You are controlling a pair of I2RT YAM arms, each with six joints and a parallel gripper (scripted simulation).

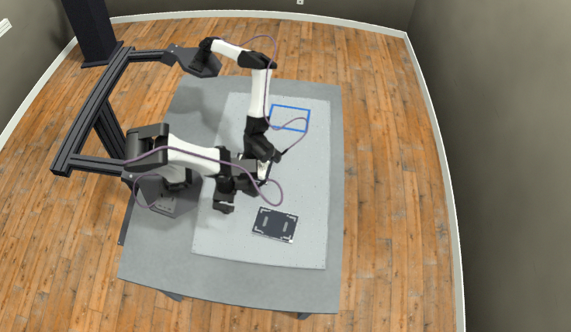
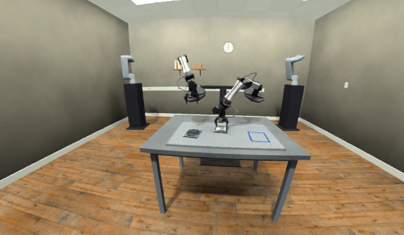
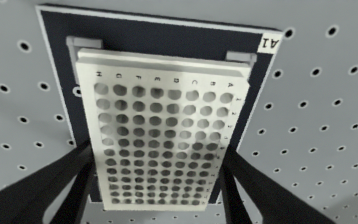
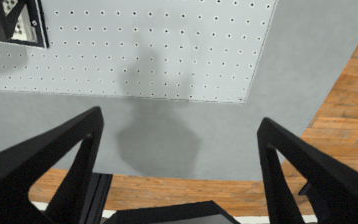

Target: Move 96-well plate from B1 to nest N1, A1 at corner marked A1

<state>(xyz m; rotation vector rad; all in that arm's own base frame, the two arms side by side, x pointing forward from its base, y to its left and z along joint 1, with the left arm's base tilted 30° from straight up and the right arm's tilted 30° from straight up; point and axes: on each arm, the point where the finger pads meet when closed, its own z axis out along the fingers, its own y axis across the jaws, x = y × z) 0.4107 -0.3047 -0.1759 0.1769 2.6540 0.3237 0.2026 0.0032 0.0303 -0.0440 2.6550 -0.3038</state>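
The white 96-well plate (image 2: 221, 126) (image 3: 157, 125) (image 1: 262, 168) is in my left gripper (image 3: 160, 145), shut on its two long sides. It is over the dark middle nest (image 3: 160, 27) (image 2: 220, 132); whether it touches is hard to tell. Its cut corner, at well A1, points toward that nest's A1 label. The other nest (image 1: 275, 224) (image 2: 192, 133), on the right from the arms' side, is empty, with a white corner tag at its lower right in the top view. B1's blue outline (image 1: 290, 107) (image 2: 259, 141) is empty. My right gripper (image 4: 181, 119) (image 2: 191, 102) is open, raised above the table.
The perforated board (image 1: 304, 251) (image 2: 235, 144) lies on the grey table (image 1: 230, 284) (image 2: 156, 145). The right arm (image 1: 196, 157) hangs over the board's arm-side edge, close beside the left arm (image 1: 260, 95) in the top view. The gantry frame (image 1: 93, 98) stands behind the arms.
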